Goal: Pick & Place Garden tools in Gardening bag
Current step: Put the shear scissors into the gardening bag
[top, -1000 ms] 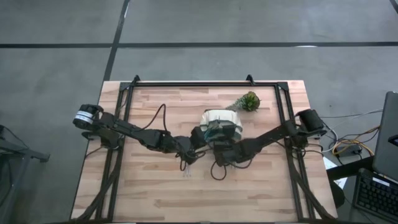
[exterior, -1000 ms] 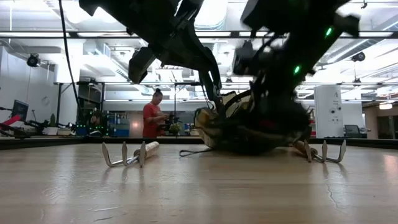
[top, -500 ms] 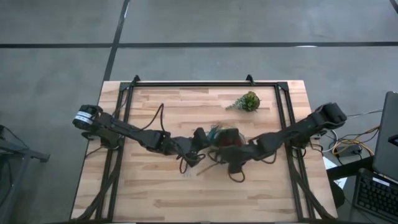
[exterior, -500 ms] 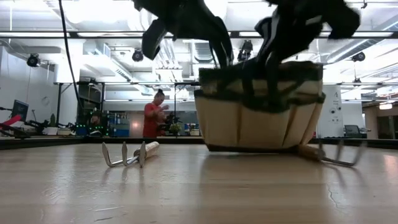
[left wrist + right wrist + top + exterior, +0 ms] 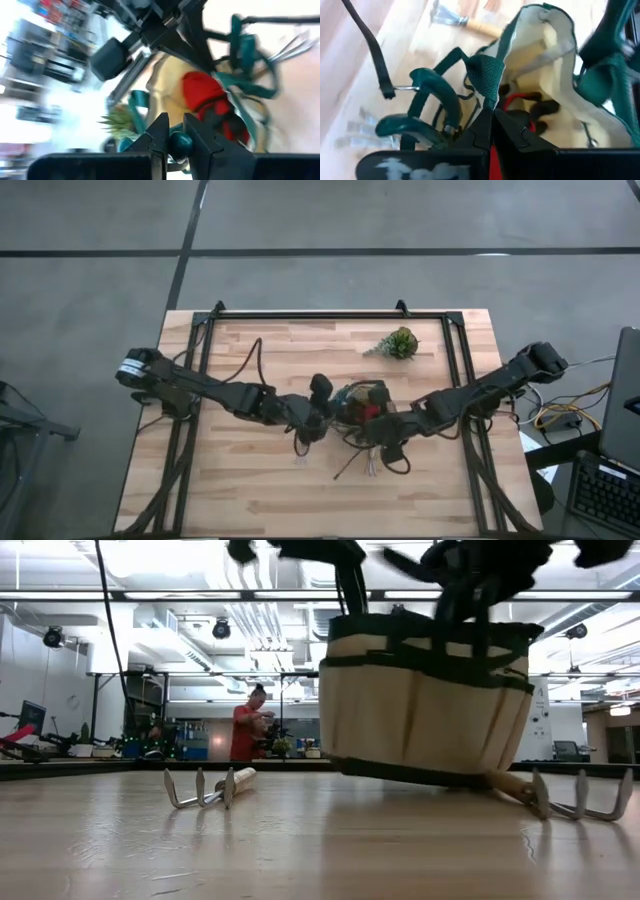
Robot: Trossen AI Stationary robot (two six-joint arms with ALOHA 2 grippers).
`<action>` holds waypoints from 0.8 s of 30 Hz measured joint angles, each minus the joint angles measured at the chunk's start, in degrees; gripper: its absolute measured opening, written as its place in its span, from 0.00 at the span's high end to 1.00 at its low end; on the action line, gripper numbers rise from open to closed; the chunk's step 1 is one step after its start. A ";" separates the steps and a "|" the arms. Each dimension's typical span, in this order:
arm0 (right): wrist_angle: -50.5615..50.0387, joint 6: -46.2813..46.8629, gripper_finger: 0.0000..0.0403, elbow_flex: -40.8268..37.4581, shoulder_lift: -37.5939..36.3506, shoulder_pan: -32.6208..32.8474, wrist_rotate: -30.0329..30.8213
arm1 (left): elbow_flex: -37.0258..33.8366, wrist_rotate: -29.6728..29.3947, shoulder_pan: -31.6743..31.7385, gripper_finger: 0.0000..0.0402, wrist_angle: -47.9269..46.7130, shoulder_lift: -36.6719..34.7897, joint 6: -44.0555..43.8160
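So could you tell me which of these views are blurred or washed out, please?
Left wrist view: heavily blurred, with white glare behind the bag. Right wrist view: the bag rim and rake smear. Low view: arms dark against bright ceiling lights. High view: sharp and evenly lit.

From above, the tan fabric gardening bag with dark green trim point(image 5: 362, 402) is largely covered by both arms; its outline cannot be traced. Level with the counter, the bag's point(image 5: 425, 705) top is well below the picture's upper edge, where both hands are cut off. The wooden-handled metal rake point(image 5: 560, 798) behind the bag shows only its tines and part of its handle. Left wrist picture is heavily blurred: the red piece point(image 5: 210, 97) inside the bag has no readable shape. Right wrist picture: dark objects point(image 5: 540, 107) in the bag cannot be identified. Left hand point(image 5: 176, 134) contents unclear
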 joint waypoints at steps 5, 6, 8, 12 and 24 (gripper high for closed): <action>-5.34 -3.84 0.98 1.73 0.37 0.62 -0.11 | 4.98 11.37 0.80 0.89 -8.09 -0.23 -9.12; -5.69 -3.94 0.98 2.23 0.37 0.63 -0.23 | 5.61 11.42 0.83 0.89 -8.93 -0.23 -9.21; -6.20 -4.59 0.98 3.32 0.34 0.91 -0.34 | 6.28 11.88 1.09 0.89 -9.27 -0.25 -9.32; -7.88 -5.39 0.98 5.28 0.30 1.99 -1.21 | 6.22 12.80 1.60 0.89 -9.21 -0.25 -12.09; -8.34 0.18 0.98 3.45 1.51 3.75 -2.88 | 4.94 24.69 4.32 0.89 -5.76 -0.17 -18.36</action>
